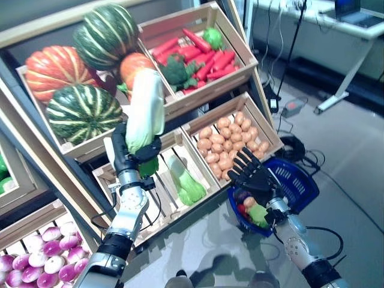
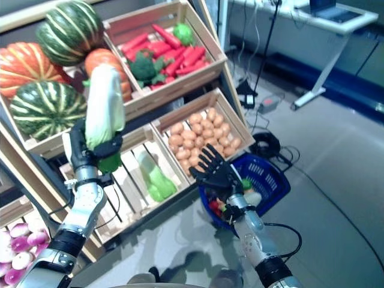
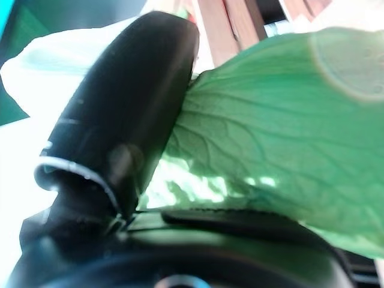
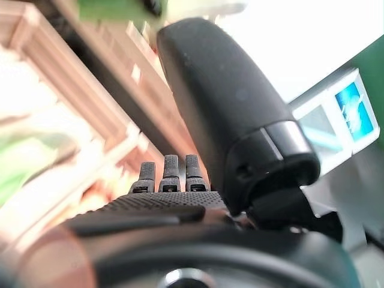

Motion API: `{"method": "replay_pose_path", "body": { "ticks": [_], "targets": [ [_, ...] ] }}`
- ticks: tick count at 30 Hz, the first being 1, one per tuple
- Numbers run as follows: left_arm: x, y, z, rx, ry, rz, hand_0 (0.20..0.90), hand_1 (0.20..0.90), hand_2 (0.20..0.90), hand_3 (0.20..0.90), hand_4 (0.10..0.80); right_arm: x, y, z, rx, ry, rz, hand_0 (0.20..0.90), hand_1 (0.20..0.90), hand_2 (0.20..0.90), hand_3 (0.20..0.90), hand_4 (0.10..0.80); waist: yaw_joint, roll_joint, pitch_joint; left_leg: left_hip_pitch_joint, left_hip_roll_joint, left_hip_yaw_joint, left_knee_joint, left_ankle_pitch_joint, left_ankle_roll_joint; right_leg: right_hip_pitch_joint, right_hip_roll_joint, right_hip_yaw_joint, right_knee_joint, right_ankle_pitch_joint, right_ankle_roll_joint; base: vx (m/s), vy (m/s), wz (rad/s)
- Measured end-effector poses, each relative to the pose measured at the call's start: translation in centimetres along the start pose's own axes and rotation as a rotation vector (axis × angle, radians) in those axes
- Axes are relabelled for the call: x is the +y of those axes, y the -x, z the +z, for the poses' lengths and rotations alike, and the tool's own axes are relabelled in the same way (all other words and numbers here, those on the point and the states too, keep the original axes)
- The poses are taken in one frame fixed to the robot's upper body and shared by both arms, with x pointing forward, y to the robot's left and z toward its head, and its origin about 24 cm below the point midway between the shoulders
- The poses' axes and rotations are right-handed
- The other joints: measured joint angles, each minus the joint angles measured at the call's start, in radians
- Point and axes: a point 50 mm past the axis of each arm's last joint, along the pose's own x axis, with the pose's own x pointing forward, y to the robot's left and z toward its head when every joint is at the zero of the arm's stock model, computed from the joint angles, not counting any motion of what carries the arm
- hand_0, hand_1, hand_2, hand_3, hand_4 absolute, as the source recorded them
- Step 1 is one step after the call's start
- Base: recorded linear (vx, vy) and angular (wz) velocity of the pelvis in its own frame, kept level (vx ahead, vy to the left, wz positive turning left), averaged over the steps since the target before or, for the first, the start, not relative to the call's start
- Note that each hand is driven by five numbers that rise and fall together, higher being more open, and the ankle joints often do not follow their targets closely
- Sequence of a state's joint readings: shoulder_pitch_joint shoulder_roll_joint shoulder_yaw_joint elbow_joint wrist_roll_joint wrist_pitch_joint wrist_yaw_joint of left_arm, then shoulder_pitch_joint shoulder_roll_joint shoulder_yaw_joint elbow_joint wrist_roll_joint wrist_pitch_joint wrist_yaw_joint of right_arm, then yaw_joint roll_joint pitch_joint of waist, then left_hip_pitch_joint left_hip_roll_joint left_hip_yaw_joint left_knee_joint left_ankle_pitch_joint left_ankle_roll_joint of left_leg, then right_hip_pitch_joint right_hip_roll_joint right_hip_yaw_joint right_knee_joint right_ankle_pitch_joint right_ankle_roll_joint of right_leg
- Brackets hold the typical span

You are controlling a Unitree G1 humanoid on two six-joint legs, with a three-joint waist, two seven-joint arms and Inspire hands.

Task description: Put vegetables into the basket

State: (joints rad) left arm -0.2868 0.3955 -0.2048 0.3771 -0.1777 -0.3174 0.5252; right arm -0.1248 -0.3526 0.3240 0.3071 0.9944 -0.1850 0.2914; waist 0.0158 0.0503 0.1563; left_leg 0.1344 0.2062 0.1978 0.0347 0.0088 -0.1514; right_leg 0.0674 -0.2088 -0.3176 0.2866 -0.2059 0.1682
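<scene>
My left hand (image 1: 133, 153) is shut on a long white-and-green cabbage (image 1: 144, 111), held upright in front of the crates; the left wrist view shows its green leaf (image 3: 270, 120) pressed against my thumb (image 3: 120, 120). A blue basket (image 1: 294, 183) stands on the floor at the right, with a few vegetables (image 1: 252, 210) inside. My right hand (image 1: 255, 174) hovers open over the basket's near rim, fingers spread toward the potato crate (image 1: 231, 141). A second cabbage (image 1: 186, 180) lies in the slatted crate (image 1: 168, 192).
Wooden crates on a tilted rack hold pumpkins (image 1: 81, 111), carrots, peppers and broccoli (image 1: 192, 54). Purple-white turnips (image 1: 36, 264) fill a low crate at the left. A white table (image 1: 336, 36) stands at the back right on the grey floor.
</scene>
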Motion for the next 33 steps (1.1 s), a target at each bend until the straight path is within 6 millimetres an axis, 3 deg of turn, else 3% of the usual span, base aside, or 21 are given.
{"method": "replay_pose_path", "body": {
  "ticks": [6, 14, 33],
  "targets": [
    [-1.8, 0.9, 0.2, -0.065, -0.126, -0.211, 0.300, 0.300, 0.300, 0.300, 0.400, 1.8, -1.8, 0.0, 0.008, -0.118, 0.097, 0.900, 0.900, 0.900, 0.900, 0.800, 0.018, -0.032, -0.036, 0.026, -0.003, -0.002, -0.034, 0.007, 0.009, 0.077, 0.022, -0.024, -0.131, 0.066, 0.011, 0.046, -0.072, 0.04],
    [-3.7, 2.5, -0.3, -0.162, -0.351, -0.422, 0.300, 0.300, 0.300, 0.300, 0.400, 3.4, -2.7, 0.3, -0.009, -0.225, 0.157, 0.900, 0.900, 0.900, 0.900, 0.800, 0.025, -0.051, -0.051, 0.062, -0.020, 0.000, -0.109, 0.040, 0.019, 0.145, 0.037, -0.027, -0.285, 0.147, 0.022, 0.022, -0.056, 0.01],
    [-4.1, 3.5, 0.4, -0.377, -0.483, -0.471, 0.300, 0.300, 0.300, 0.300, 0.400, 4.0, -2.9, 0.4, -0.062, -0.386, 0.189, 0.900, 0.900, 0.900, 0.900, 0.800, 0.025, -0.069, -0.062, 0.068, -0.021, 0.007, -0.121, 0.044, 0.018, 0.155, 0.044, -0.020, -0.323, 0.170, 0.021, 0.002, -0.006, -0.01]
  ]
}}
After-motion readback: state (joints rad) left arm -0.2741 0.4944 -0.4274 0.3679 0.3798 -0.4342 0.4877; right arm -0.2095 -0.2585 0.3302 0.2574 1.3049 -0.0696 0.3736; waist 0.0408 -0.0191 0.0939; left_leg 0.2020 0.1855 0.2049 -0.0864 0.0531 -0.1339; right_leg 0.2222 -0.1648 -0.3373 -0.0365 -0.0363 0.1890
